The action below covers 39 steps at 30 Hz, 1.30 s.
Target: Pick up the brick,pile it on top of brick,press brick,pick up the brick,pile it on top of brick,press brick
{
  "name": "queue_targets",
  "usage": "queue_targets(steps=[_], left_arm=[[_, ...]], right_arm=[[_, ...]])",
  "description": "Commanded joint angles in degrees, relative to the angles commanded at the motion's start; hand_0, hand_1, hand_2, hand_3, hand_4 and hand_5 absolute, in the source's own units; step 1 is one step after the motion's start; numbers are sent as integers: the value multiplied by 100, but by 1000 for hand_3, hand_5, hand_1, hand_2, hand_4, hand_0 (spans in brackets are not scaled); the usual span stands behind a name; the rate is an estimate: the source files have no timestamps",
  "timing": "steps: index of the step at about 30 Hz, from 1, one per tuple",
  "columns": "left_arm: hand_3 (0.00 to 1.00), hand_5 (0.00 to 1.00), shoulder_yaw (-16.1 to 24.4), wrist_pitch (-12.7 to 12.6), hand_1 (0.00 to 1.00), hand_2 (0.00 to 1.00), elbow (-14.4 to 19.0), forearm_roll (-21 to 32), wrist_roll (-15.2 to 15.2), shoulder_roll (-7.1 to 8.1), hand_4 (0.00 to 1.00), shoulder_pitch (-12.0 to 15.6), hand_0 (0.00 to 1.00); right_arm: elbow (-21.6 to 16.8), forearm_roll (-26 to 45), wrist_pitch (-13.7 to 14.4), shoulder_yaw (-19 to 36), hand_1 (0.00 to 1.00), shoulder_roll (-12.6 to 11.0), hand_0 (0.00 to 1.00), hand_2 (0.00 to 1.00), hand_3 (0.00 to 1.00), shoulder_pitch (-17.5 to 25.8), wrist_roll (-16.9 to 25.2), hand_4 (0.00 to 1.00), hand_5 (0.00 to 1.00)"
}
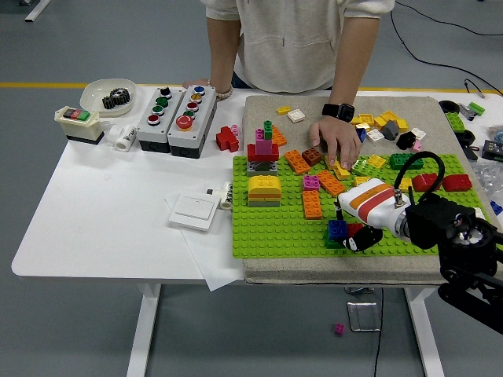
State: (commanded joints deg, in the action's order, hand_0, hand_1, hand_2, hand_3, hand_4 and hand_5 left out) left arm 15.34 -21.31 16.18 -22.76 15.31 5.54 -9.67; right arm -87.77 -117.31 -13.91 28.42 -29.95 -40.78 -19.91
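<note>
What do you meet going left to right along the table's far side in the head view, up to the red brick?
Cream switch box with red and green buttons → white bowl holding black gears → two grey push-button boxes → red cross-shaped brick.

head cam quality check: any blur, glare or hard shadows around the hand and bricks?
Head view: lighting even and diffuse, shadows soft; no glare on the white table; bricks on the green baseplate are sharp; the right hand shows no motion blur, but its dark fingers by the blue brick are hard to resolve.

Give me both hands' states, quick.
Left hand: not in view.
Right hand: at the blue brick on the green baseplate; grip cannot be told.
</note>
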Motion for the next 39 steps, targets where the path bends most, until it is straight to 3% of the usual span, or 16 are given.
queue_targets(steps=[39], left_arm=[[589,660,-11,-2,723,732,-5,15,-4,-8,642,26,763]], right_arm=[[85,-8,-46,26,38,9,115,134,476,49,50,757,362]])
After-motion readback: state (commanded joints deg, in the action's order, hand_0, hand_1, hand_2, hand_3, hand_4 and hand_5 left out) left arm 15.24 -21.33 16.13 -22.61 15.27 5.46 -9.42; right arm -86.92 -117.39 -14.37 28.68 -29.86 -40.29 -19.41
